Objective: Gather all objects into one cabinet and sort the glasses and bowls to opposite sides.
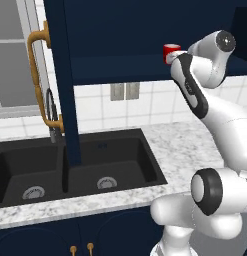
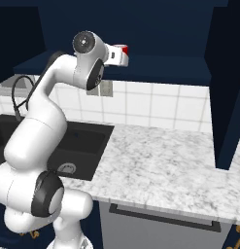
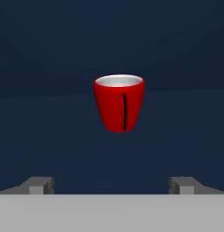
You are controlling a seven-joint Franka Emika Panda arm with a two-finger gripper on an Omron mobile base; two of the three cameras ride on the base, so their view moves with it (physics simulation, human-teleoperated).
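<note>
In the hand view the gripper [image 3: 111,185] shows its two finger tips [image 3: 40,185] spread wide apart at the bottom, with nothing between them. Ahead of them, clear of both tips, a red cup [image 3: 119,103] stands upright on the dark blue floor of the cabinet [image 3: 50,149]. It tapers slightly toward its base, its inside is pale, and a thin dark line runs down the side facing the camera.

From the left base view, the counter [image 1: 180,145] of speckled pale stone runs across the front, with a dark double sink [image 1: 75,170] set into it and a faucet [image 1: 52,112] behind the left basin. Low blue cupboards [image 1: 95,235] with small brass pulls sit beneath. The arm [image 1: 215,115] rises from the lower right and reaches up to the open wall cabinet, where the cup stands on the shelf just beside the wrist. The cabinet's door [image 1: 62,75] stands open, edge-on over the sink, with a long curved brass handle [image 1: 37,75] on it.

In the right base view, the hand reaches into the cabinet above the white tiled wall [image 2: 155,104], and a sliver of the cup shows past it on the shelf.
</note>
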